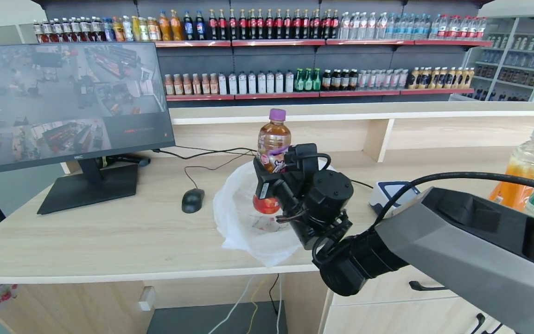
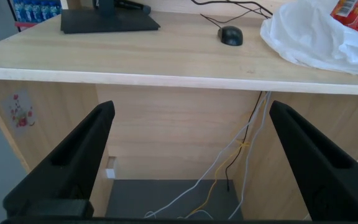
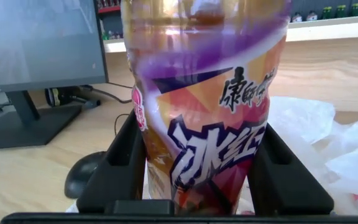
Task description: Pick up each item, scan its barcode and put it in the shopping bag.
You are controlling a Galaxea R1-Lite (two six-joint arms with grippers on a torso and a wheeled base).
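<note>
A tea bottle (image 1: 273, 139) with a purple cap and a purple-and-orange label stands upright in my right gripper (image 1: 274, 168), which is shut on its lower body; the label (image 3: 207, 112) is close up in the right wrist view. It hangs over the white plastic shopping bag (image 1: 241, 218) lying open on the counter, with a red item (image 1: 265, 204) inside. My left gripper (image 2: 188, 158) is open in front of the counter, a little higher than its top, facing the cabinet front, and the bag (image 2: 316, 37) lies on the countertop ahead of it to the right.
A monitor (image 1: 65, 104) stands at the counter's left, a black mouse (image 1: 192, 200) beside the bag. A white scanner (image 1: 390, 194) sits right of the bag. Two bottles (image 1: 533, 169) stand at the far right. Cables (image 2: 241, 152) hang under the counter.
</note>
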